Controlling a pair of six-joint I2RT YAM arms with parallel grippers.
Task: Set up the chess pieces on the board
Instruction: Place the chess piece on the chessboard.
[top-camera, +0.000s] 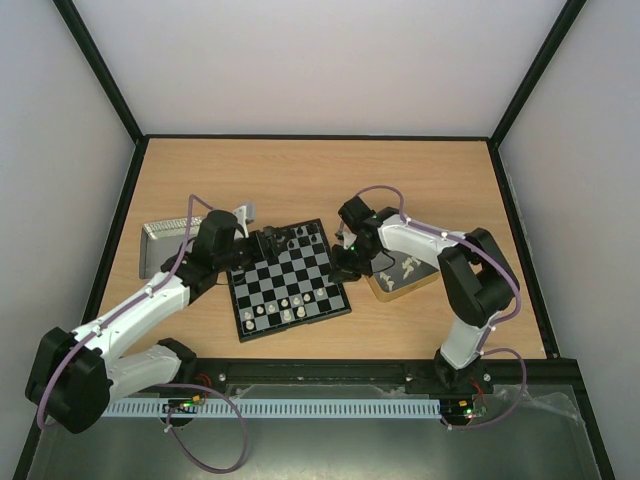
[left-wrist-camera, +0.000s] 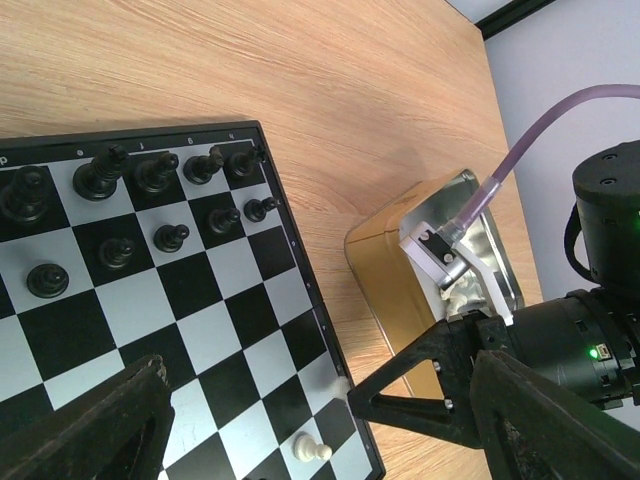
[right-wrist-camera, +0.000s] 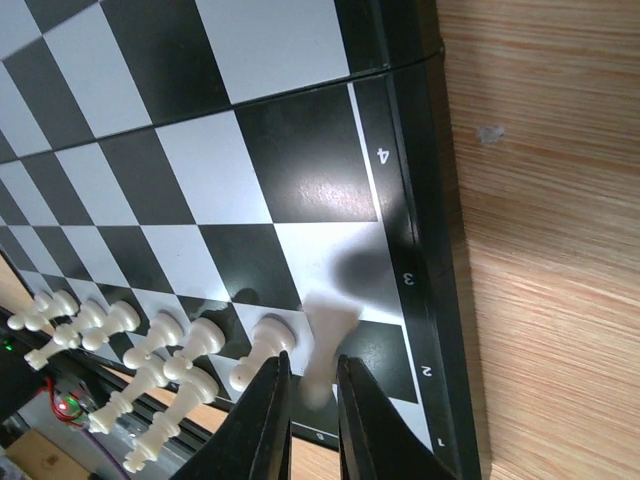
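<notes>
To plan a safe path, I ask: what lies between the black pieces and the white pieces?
Only bare middle rows of the board, as the top view shows.

A light wooden table (top-camera: 300, 180) fills the floor of a white-walled enclosure framed by black posts (top-camera: 100, 70). A silver metal tray (top-camera: 165, 229) sits toward its left side, a gold-walled metal tray (left-wrist-camera: 385, 280) toward the right, well apart. A white slotted cable duct (top-camera: 300, 408) runs along the near edge.
</notes>
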